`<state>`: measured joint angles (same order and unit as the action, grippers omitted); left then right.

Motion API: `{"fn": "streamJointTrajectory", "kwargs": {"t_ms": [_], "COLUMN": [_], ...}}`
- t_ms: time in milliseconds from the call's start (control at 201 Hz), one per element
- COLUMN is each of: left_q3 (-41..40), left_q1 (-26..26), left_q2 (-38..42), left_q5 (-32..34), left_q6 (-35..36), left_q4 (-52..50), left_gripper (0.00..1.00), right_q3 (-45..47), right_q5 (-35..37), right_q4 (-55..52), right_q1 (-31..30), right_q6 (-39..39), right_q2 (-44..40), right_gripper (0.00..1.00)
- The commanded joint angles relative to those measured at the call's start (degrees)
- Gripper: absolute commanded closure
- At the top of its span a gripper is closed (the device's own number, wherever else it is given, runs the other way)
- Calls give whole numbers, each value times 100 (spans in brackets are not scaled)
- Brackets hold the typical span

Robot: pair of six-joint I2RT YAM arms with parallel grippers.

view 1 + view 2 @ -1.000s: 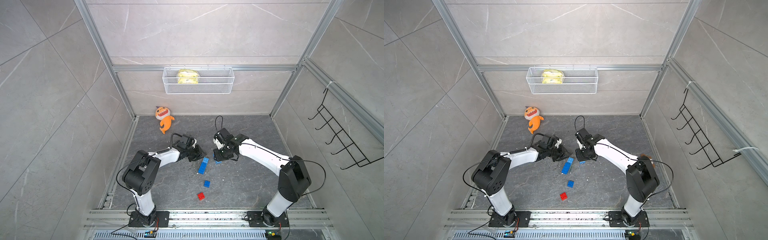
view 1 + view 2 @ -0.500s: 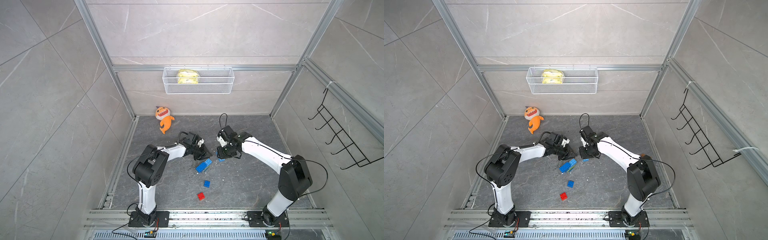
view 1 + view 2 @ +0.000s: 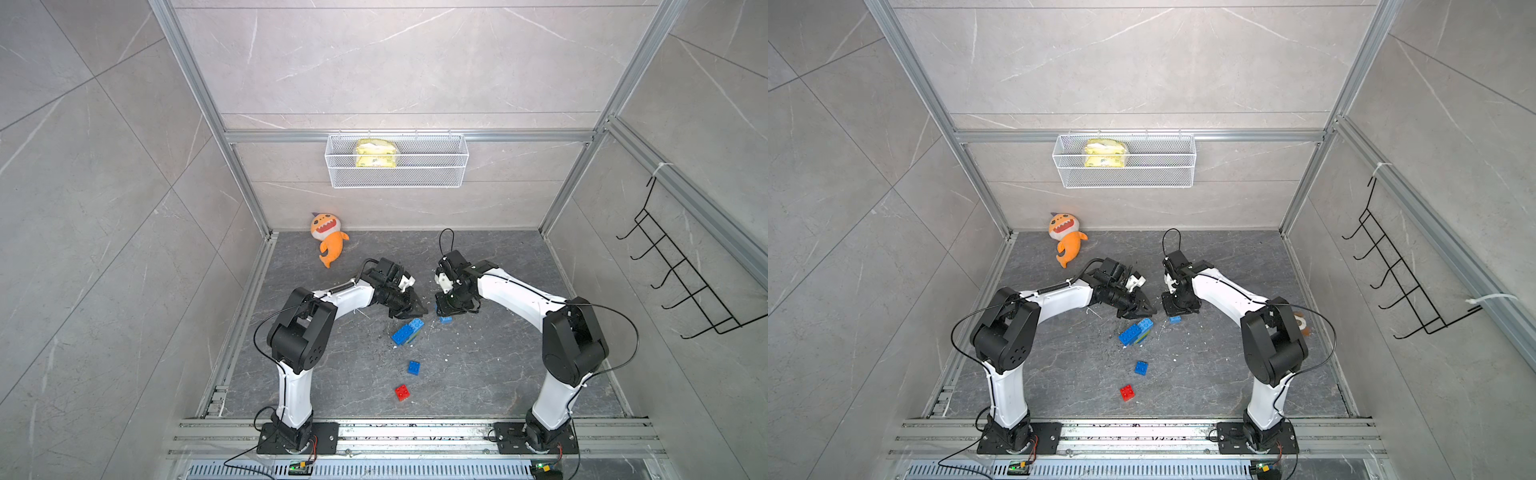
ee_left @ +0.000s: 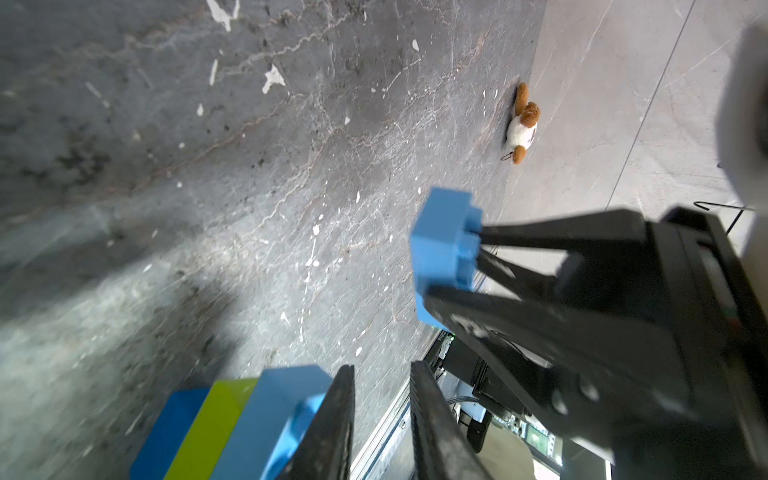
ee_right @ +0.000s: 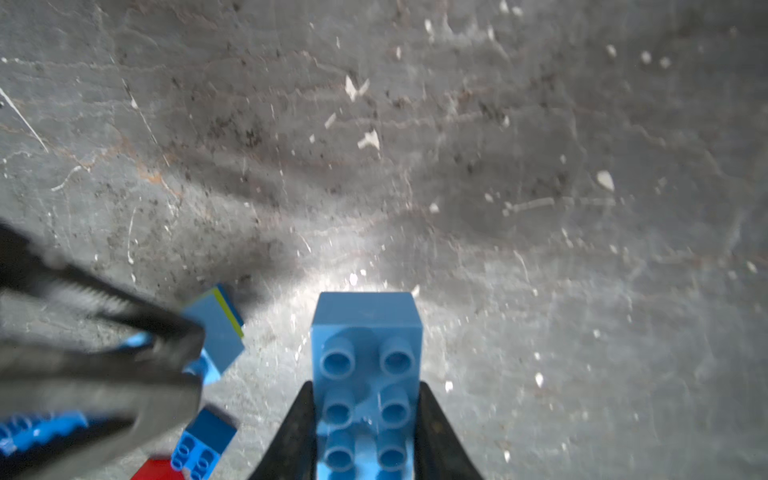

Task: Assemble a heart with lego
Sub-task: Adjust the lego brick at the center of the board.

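Grey stone floor [image 3: 498,374] with pale specks lies under both arms. In the middle sits the brick stack [image 3: 408,331], blue and green. The left gripper [image 3: 411,311] has its jaws almost together with nothing between them, its tip right beside the stack. The right gripper [image 5: 365,386] squeezes a long light blue brick [image 5: 365,332] just right of the stack. Nearer lie a small blue brick [image 3: 413,367] and a red brick [image 3: 402,392], apart.

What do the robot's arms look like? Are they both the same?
Yes, twins! The left arm and right arm have white tubes, chunky black joints and thin black looping cables. The left gripper and right gripper are black, with two pointed fingers.
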<state>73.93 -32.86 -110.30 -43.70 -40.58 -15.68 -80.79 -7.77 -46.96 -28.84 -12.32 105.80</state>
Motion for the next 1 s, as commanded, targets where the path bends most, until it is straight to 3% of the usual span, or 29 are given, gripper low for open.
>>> {"fn": "streamJointTrajectory", "kwargs": {"t_ms": [0, 135, 493, 997], "left_q3": [-41, -758, -2346, -2621], "left_q1": [352, 573, 727, 733], "left_q2": [928, 1803, 2686, 2742], "left_q5": [605, 1406, 1687, 1703], "left_q6": [10, -192, -714, -666], "left_q4": [-235, 31, 634, 658], "left_gripper": [73, 73, 73, 73], "right_q3": [-532, -987, -2172, -960], "right_q5": [-262, -602, -849, -688], "right_q4": [-111, 84, -77, -19], "right_q1": [-25, -43, -559, -583], "right_q6": [315, 307, 202, 233], "right_q2": [277, 655, 1671, 935], "right_gripper": [79, 79, 79, 79]}}
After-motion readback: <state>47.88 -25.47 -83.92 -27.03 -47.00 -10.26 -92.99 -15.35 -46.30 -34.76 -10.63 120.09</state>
